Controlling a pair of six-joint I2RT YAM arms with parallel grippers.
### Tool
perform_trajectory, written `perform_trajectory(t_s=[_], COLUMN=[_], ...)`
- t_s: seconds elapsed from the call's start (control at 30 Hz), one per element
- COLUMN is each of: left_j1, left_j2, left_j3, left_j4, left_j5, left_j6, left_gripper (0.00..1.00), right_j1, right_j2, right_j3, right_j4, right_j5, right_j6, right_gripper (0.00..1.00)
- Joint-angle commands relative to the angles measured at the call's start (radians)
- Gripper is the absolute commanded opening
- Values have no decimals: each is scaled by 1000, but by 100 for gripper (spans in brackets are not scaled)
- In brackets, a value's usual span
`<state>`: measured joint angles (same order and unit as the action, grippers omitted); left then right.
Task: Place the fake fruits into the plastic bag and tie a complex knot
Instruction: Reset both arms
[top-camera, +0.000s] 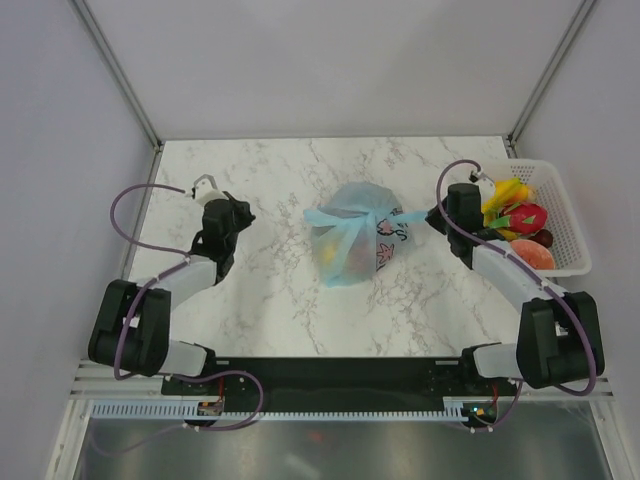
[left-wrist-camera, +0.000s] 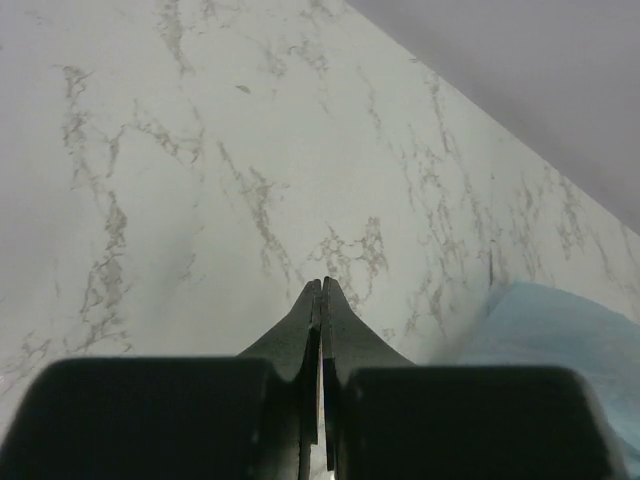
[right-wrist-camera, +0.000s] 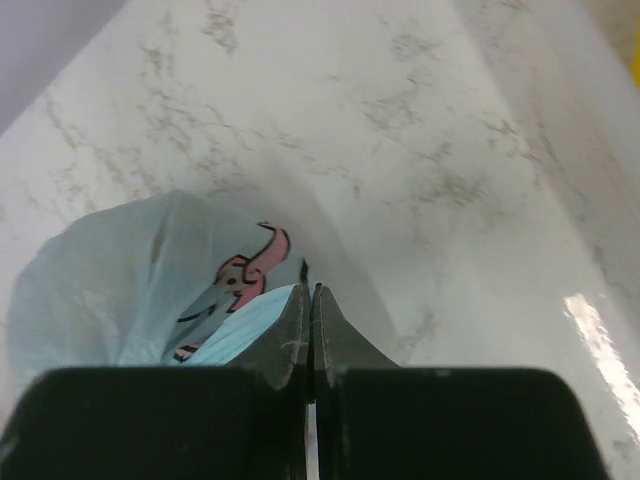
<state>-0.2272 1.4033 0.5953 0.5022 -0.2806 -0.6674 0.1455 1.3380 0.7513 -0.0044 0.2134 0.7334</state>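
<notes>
The light-blue plastic bag (top-camera: 352, 243) lies bunched in the middle of the marble table (top-camera: 270, 270), its two handle loops crossed into a knot (top-camera: 366, 215) on top, with faint colours showing through the film. Fake fruits lie in the white basket (top-camera: 572, 232): yellow bananas (top-camera: 505, 191), a pink-red dragon fruit (top-camera: 526, 216), a dark ball (top-camera: 545, 238) and an orange-red slice (top-camera: 535, 256). My left gripper (top-camera: 245, 213) (left-wrist-camera: 321, 285) is shut and empty over bare marble, left of the plastic bag (left-wrist-camera: 565, 335). My right gripper (top-camera: 436, 218) (right-wrist-camera: 309, 290) is shut on a blue handle end (right-wrist-camera: 235, 325), by the bag's pink doodle (right-wrist-camera: 250, 272).
The white mesh basket stands against the right wall at the table's far right. Grey walls close the table on the left, back and right. Both arms' purple cables loop above their forearms.
</notes>
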Motion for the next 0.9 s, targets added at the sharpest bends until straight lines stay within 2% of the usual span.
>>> perform_trajectory(t_s=[0.0,0.03,0.07,0.1,0.17,0.2,0.27,0.3,0.33,0.5,0.63,0.73,0.87], left_j1=[-26,-27,-26,-29,-31,-31,-32,-32,-32,-32,-31,-32,-32], left_j2=[-56,-59,-64,-76,-95,-105,-147,-162,-202,-348,-449,-501,-645], left_j3=[101,113,123,139,150,150,159,179,193,270,328,354,247], left_j4=[24,12,-10,-25,-60,-73,-121,-183,-229,-460,-722,-861,-881], left_j5=[16,35,53,92,119,126,132,139,142,193,231,276,389], left_j6=[57,55,58,60,55,54,58,66,75,143,141,137,222], left_gripper=[2,7,15,32,49,60,69,78,81,96,99,100,100], right_j1=[68,84,88,89,89,89,88,88,88,89,88,88,88], right_j2=[-2,9,29,35,27,17,-14,-49,-69,-246,-373,-454,-644], right_j3=[149,170,215,232,256,258,258,258,264,241,198,178,97], right_j4=[6,-20,-37,-67,-83,-89,-94,-104,-120,-187,-250,-333,-371], right_j5=[28,14,0,-14,-6,13,29,37,67,69,-29,-52,-74], right_j6=[-74,-94,-115,-123,-155,-164,-192,-230,-248,-302,-324,-324,-338], right_gripper=[0,2,11,41,55,67,79,89,94,98,98,98,98])
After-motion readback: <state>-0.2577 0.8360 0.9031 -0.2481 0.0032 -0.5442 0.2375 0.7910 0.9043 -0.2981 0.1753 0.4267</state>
